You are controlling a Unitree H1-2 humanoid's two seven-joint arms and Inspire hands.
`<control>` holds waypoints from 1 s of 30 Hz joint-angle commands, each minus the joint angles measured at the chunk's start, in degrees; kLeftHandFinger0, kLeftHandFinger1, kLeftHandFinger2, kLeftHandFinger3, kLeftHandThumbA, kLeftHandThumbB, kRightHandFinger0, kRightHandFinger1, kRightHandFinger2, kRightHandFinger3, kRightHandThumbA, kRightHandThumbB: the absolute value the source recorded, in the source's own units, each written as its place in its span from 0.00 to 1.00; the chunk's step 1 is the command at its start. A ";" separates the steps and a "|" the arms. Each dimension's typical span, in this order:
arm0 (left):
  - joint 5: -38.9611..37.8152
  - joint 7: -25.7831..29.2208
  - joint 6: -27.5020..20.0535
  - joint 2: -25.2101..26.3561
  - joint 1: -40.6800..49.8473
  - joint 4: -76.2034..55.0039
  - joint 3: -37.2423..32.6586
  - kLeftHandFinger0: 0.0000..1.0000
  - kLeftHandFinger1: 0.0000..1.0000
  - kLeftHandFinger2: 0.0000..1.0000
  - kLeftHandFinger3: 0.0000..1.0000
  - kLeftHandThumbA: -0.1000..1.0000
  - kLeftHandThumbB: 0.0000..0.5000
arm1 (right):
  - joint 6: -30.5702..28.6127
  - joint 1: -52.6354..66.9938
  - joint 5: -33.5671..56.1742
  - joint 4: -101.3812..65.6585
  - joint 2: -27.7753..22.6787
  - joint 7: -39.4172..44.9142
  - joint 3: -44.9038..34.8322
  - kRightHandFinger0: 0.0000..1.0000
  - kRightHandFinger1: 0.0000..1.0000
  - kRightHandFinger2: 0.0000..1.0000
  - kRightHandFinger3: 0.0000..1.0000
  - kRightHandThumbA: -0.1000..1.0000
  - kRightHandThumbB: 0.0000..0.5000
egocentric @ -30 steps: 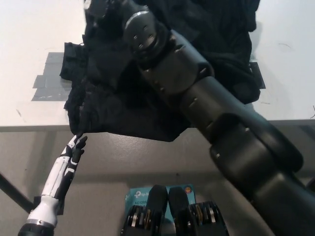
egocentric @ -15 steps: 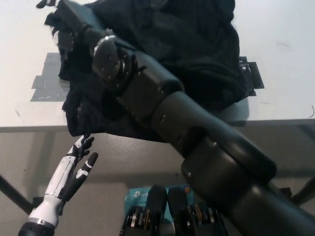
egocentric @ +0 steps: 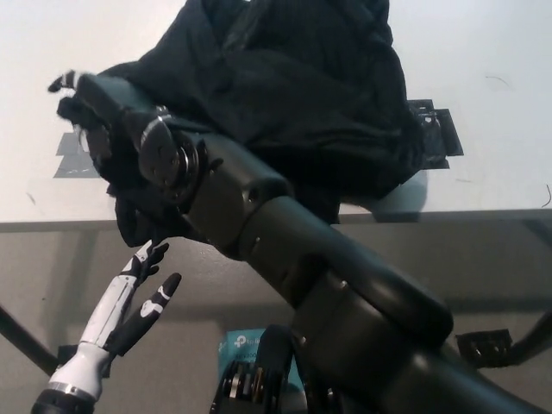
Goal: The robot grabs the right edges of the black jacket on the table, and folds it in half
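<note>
Jacket-wise, the black jacket (egocentric: 302,95) is bunched up in a big heap on the white bench (egocentric: 483,52), so I'll use it as the landmark for everything else.

Closest to the camera, below the jacket's lower left corner and off the front edge of the bench, the left robot hand (egocentric: 138,289) (the white one) hangs in the air. Fingers are spread apart and it holds nothing, palm sort of angled up toward the cloth but not touching it.

Next up, the black right arm (egocentric: 285,250) cuts diagonally across from the bottom right, passing over the jacket and its near edge, which droops a bit over the bench front.

The right robot hand (egocentric: 78,95) ends up at the jacket's far left side, sitting over the bench. Black on black there, so I honestly can't tell whether it's clamped on the fabric or just beside it. Some cloth looks to be draped around the wrist area.

Under the jacket's left edge there's a patch of grey tape (egocentric: 73,155) on the bench, and a dark tape patch (egocentric: 435,129) peeks out at its right edge. The rest of the jacket is piled up toward the far side of the bench, folds all rumpled.
</note>
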 commanded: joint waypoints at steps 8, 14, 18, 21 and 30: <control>-0.06 -2.13 -0.07 1.90 -1.67 -0.04 -0.66 1.00 1.00 1.00 1.00 0.87 0.41 | 5.65 -3.08 -2.32 -0.68 -1.92 16.35 -0.60 1.00 1.00 1.00 1.00 0.96 0.94; -0.40 -2.38 -0.26 1.77 -0.13 -0.61 -0.63 1.00 1.00 1.00 1.00 0.83 0.35 | 8.38 -7.64 -0.98 -1.82 -2.48 27.39 -1.82 1.00 1.00 1.00 1.00 0.96 1.00; 0.00 -2.64 -0.97 2.05 -0.21 -0.25 -1.05 1.00 1.00 1.00 1.00 0.82 0.31 | 6.52 -12.95 -3.24 -3.55 -3.60 35.75 0.81 1.00 1.00 1.00 1.00 1.00 1.00; 1.13 -2.65 -1.20 2.19 -0.63 0.09 -1.71 1.00 1.00 1.00 1.00 0.83 0.30 | 10.67 -17.49 1.05 -3.58 -4.34 43.14 -2.89 1.00 1.00 1.00 1.00 1.00 0.85; 1.26 -2.14 -1.57 1.77 -1.68 2.08 -2.17 1.00 1.00 1.00 1.00 0.87 0.37 | 11.72 -27.28 -4.12 -14.01 -8.24 51.32 2.79 1.00 1.00 1.00 1.00 1.00 0.95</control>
